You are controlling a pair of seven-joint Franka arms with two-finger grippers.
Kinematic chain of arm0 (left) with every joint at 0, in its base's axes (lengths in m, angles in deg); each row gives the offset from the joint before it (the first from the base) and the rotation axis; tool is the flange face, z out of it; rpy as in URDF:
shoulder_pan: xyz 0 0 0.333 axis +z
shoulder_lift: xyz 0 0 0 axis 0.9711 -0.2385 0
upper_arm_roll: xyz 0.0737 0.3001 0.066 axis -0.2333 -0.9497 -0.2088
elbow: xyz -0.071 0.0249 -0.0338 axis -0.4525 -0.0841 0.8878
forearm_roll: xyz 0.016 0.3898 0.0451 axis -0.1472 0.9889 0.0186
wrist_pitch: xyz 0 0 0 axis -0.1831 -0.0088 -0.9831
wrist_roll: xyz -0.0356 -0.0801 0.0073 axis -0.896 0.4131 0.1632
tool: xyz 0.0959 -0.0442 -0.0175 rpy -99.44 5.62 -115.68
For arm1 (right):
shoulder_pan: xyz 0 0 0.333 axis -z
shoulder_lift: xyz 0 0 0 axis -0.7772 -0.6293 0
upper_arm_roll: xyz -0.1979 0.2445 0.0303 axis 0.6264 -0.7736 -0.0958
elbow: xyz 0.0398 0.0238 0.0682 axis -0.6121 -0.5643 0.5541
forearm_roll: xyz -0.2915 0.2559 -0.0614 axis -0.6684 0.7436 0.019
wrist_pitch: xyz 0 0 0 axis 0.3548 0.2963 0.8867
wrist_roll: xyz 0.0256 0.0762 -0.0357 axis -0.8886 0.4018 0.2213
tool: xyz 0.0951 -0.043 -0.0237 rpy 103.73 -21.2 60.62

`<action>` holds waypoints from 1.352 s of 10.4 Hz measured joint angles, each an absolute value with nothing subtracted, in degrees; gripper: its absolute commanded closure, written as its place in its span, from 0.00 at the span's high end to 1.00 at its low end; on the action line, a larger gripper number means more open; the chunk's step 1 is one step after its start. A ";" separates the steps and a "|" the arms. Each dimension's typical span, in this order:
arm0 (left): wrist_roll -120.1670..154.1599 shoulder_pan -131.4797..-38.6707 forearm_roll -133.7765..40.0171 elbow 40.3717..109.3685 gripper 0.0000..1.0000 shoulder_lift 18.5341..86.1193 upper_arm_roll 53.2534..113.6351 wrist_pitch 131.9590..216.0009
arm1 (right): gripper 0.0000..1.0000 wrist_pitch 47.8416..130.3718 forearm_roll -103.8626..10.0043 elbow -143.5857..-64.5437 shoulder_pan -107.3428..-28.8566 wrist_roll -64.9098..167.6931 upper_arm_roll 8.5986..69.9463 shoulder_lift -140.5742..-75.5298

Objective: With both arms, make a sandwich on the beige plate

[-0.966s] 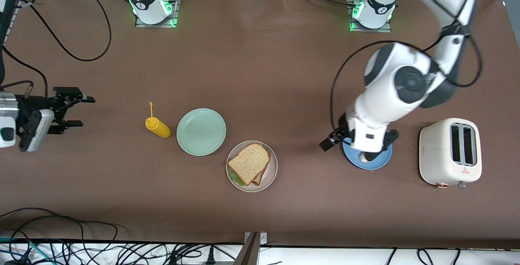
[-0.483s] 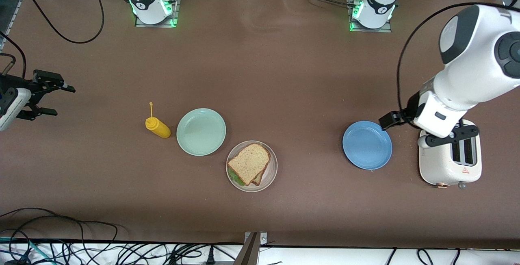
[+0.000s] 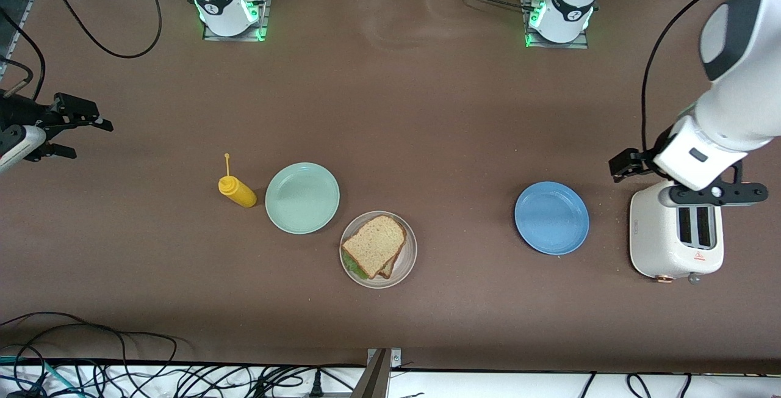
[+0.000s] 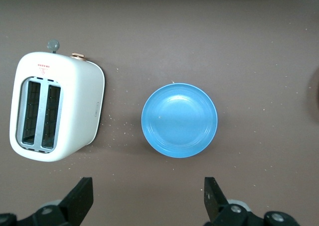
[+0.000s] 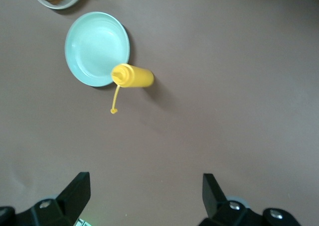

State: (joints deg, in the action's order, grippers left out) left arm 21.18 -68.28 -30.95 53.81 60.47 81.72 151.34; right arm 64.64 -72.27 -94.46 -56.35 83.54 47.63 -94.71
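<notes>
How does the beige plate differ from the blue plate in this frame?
The beige plate is pale and faintly speckled; the blue plate is a solid blue. The beige plate carries the sandwich, with lettuce showing at one edge, while the blue plate has nothing on it. The beige plate lies nearer the front camera, next to the green plate; the blue plate lies beside the toaster, toward the left arm's end. Both are round, rimmed and look alike in size.

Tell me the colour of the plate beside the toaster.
Blue, clearest in the left wrist view.
</notes>
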 measured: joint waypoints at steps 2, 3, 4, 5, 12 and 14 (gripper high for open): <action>19.05 -65.56 -32.22 53.85 0.96 60.59 81.73 151.34 | 1.00 64.73 -76.89 -94.81 -56.34 73.16 43.55 -92.77; 18.92 -64.94 -32.26 53.88 0.96 60.69 81.73 151.34 | 1.00 64.73 -77.71 -95.37 -56.35 68.04 42.31 -91.63; 18.88 -64.76 -32.28 53.93 0.96 60.80 81.76 151.35 | 1.00 64.99 -79.37 -96.28 -56.33 63.63 41.44 -90.31; 18.88 -64.77 -32.29 54.04 0.96 60.92 81.91 151.35 | 1.00 65.86 -81.64 -97.09 -56.27 60.17 40.41 -89.09; 18.87 -69.44 -33.14 54.79 0.96 61.74 77.40 151.90 | 1.00 65.37 -84.98 -100.04 -50.63 43.55 33.86 -84.70; 18.87 -74.86 -36.93 56.20 0.96 62.26 70.68 154.30 | 1.00 63.74 -84.99 -100.04 -50.40 43.44 33.81 -84.13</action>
State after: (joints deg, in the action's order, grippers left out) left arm 18.87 -74.86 -36.93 56.20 62.26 70.68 154.30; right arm 63.74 -84.99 -100.04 -50.40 43.44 33.81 -84.13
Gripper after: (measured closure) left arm 0.040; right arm 0.000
